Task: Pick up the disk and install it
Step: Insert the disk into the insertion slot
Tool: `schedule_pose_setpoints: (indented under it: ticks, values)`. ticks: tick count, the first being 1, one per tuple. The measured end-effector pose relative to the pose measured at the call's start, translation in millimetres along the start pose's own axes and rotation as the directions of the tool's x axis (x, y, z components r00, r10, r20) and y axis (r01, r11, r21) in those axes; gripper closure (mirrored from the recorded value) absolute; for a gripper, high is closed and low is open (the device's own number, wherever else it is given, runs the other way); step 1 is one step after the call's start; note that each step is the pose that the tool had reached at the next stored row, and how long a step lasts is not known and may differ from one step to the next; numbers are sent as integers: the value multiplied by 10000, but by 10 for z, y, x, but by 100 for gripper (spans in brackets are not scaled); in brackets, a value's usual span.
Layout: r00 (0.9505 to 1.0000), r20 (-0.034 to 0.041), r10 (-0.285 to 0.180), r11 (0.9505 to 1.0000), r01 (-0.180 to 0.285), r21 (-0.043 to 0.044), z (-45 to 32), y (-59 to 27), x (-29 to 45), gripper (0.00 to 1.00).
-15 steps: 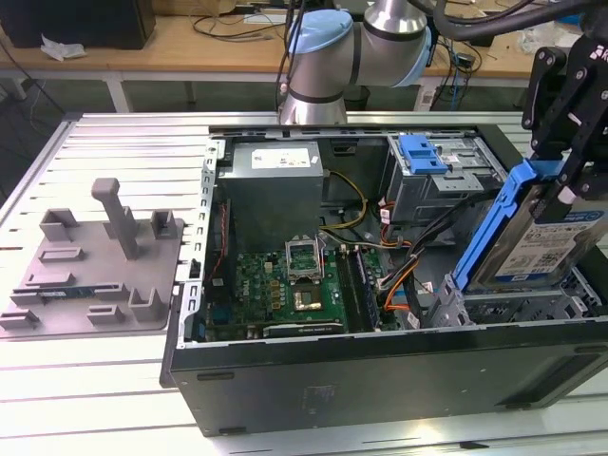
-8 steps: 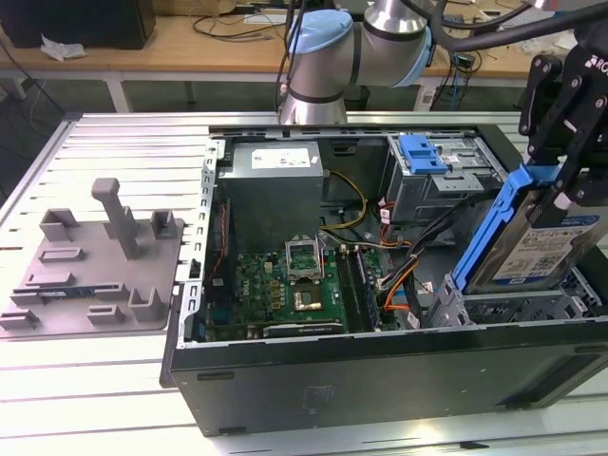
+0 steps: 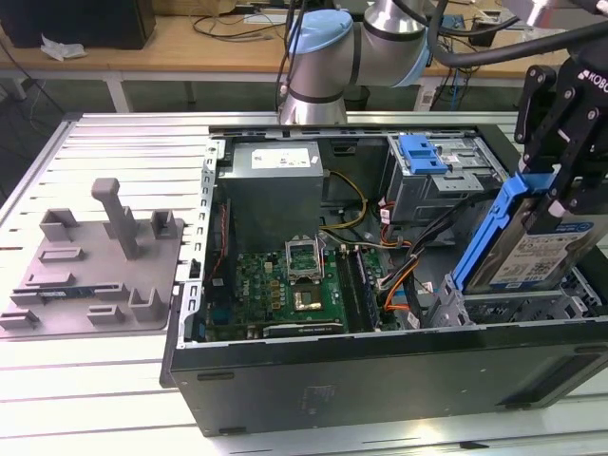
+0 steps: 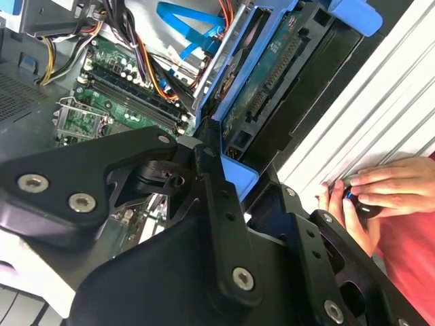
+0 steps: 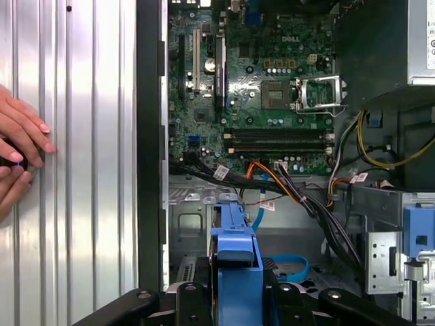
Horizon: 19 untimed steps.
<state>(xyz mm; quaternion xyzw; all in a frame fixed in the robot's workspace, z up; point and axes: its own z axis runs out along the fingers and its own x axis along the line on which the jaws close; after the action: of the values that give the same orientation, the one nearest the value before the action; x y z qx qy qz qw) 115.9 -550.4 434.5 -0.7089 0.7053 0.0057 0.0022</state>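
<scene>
In the exterior view, note the gripper (image 3: 560, 180) closed on the top end of the disk (image 3: 532, 252), gripping it by the blue frame (image 3: 489, 228), label showing, tilted steeply, low end down at the edge of the grey drive bay (image 3: 494, 309) in the near corner of the open computer case (image 3: 380, 380) on the exterior view's right. Probably mid-insertion, so match the tilt to the bay's rails and ease it flat rather than forcing the low end. Mind the orange and black cables (image 3: 404, 280) just beside the bay, on the exterior view's left. In the second wrist view, see the black fingers (image 4: 217, 204) pinching the blue frame, green circuit-board side of the disk (image 4: 272, 75) running away toward the bay. Keep that grip square, without twist. Watch also a person's hands (image 4: 360, 197) resting on the slatted table (image 4: 380, 102) near the case wall. In the first wrist view, line up the blue frame (image 5: 234, 251) with the bay beside the motherboard (image 5: 272, 88), clear of the cables (image 5: 306, 197). Likely risks: snagging a wire, jamming one rail.
</scene>
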Motion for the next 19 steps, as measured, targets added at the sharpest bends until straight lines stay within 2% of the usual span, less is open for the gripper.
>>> schedule_pose_setpoints:
  ticks: [10, 19]
  values:
    - [10000, -1, 0, 10000, 0, -7, 103, -1, 1, 63]
    - [10000, 0, 0, 10000, 0, -13, 229, -1, 3, 63]
